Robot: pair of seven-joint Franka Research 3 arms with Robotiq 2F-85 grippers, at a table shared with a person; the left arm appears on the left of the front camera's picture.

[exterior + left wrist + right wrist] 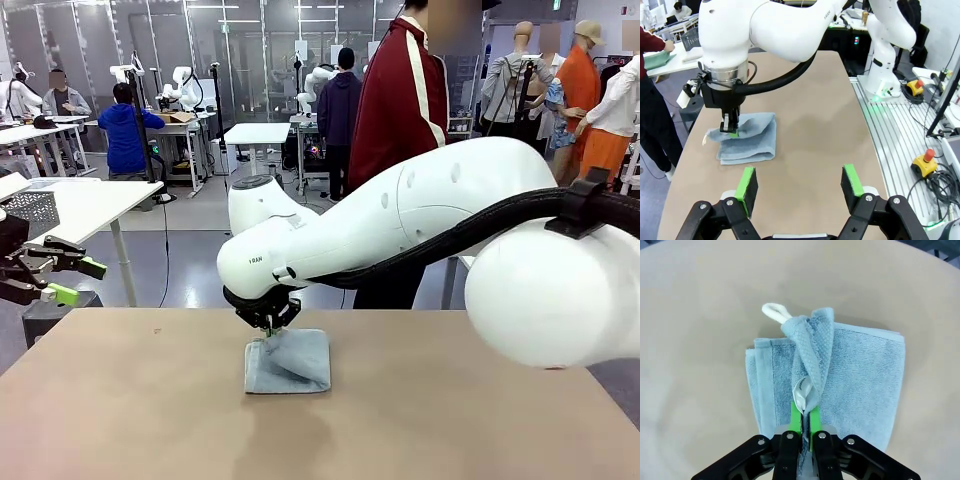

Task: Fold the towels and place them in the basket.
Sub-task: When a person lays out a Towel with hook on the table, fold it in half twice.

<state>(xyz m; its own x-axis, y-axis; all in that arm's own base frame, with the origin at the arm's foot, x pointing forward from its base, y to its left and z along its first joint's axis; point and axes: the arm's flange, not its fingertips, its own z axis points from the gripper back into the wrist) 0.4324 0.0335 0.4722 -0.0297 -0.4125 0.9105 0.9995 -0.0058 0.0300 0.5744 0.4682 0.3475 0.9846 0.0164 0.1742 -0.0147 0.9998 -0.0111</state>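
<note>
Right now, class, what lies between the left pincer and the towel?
Bare tabletop separates the left pincer from the towel, as the left wrist view shows.

tan table (450, 420) with a folded blue-grey towel (300, 368) on it.

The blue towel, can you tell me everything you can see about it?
The towel is pale blue-grey and fluffy, like loopy terry cloth. It is folded into a small rectangle of a few layers and lies flat on the tan table, near the middle. A white loop sticks out from one edge. The right end effector is shut on a bunched ridge of the top layer, pinching it up together with a small whitish label. Nothing else touches it.
</note>
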